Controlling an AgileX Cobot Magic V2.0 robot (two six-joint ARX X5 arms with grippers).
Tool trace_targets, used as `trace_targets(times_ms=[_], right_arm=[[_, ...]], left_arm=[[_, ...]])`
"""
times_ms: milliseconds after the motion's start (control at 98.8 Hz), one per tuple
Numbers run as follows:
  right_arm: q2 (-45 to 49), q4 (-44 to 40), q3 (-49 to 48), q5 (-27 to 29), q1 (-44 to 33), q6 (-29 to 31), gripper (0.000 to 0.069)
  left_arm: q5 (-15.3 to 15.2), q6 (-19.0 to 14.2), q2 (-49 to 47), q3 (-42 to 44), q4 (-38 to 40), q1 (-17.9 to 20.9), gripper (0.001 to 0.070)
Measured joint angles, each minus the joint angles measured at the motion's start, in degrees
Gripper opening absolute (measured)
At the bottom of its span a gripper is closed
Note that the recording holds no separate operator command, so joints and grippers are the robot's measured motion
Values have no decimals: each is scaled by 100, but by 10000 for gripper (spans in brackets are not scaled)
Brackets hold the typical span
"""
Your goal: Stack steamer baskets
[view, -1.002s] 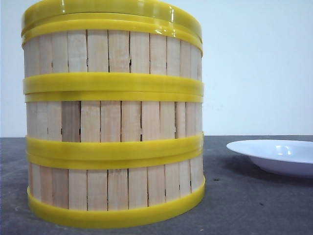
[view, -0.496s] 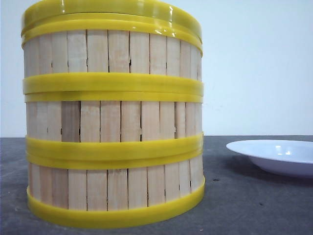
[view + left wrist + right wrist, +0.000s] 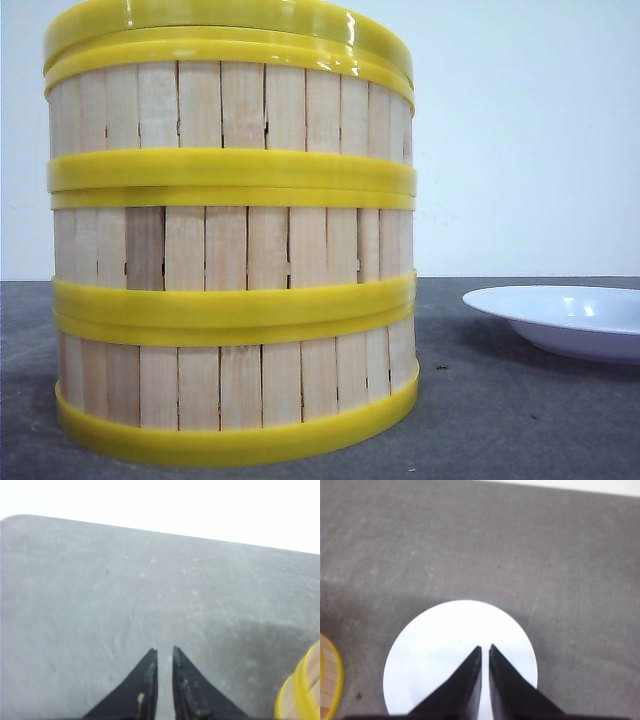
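Observation:
Three steamer baskets stand stacked in one column close to the front camera: the bottom one (image 3: 230, 385) on the grey table, the middle one (image 3: 230, 245) on it, the top one (image 3: 230, 105) above. A further yellow rim (image 3: 230, 18) caps the stack. Neither gripper shows in the front view. My left gripper (image 3: 165, 651) hangs shut and empty over bare table, with a basket's yellow edge (image 3: 302, 690) off to one side. Shut and holding nothing, my right gripper (image 3: 485, 648) hovers above the white plate (image 3: 430, 650); a basket edge (image 3: 331, 680) shows at the frame's side.
The white plate (image 3: 565, 315) lies on the table to the right of the stack. A pale wall stands behind the table. The grey tabletop (image 3: 545, 555) stretches beyond the plate.

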Motion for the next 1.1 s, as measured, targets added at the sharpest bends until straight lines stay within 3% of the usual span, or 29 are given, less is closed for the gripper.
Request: trace_targets(times_ms=[182, 283, 1104], right_arm=[[7, 101, 0, 2, 0, 0, 19], [2, 234, 0, 2, 0, 0, 19], [4, 608, 0, 0, 2, 0, 19]], left_arm=[[-2, -37, -356, -765, 201, -140, 25], [4, -31, -398, -975, 761, -155, 25], [9, 125, -396, -975, 772, -157, 25]])
